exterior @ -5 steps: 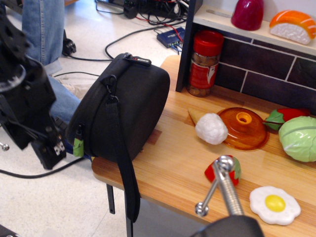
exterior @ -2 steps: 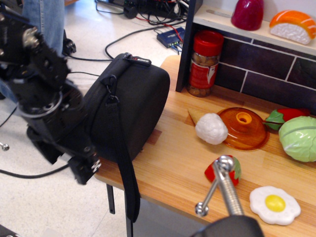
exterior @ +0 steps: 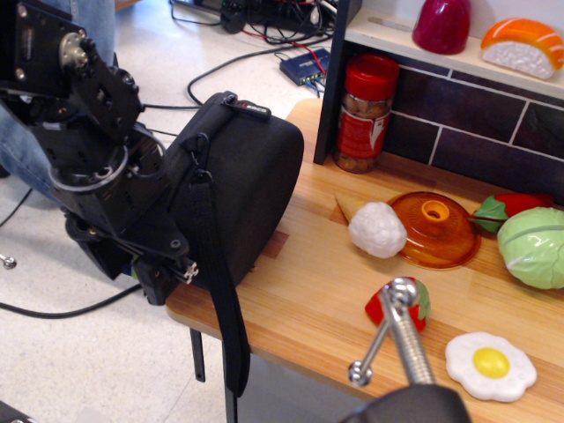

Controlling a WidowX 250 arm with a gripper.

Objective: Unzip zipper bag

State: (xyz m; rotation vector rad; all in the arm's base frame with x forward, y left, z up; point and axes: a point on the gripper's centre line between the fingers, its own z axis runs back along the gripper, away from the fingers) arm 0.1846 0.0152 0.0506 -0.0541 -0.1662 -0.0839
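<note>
The zipper bag (exterior: pixel 251 189), a large black rounded fabric case, stands on its edge at the left end of the wooden table (exterior: pixel 308 326). Its long black strap (exterior: pixel 222 304) hangs down over the table's front edge. My gripper (exterior: pixel 167 273), on a bulky black arm, is pressed against the bag's lower left edge, where the zipper runs. The gripper covers the small green tag. The fingers are hidden against the black fabric, so I cannot tell whether they are open or shut.
A red-lidded jar (exterior: pixel 366 110) stands behind the bag by a dark post. Toy foods lie to the right: white ice cream cone (exterior: pixel 377 229), orange lid (exterior: pixel 436 229), cabbage (exterior: pixel 533 247), fried egg (exterior: pixel 490 366). A metal rod (exterior: pixel 397 326) rises in front. Cables cross the floor.
My gripper has moved right from beside the table's corner onto the bag's lower left edge, and now covers the green tag. The bag has not moved.
</note>
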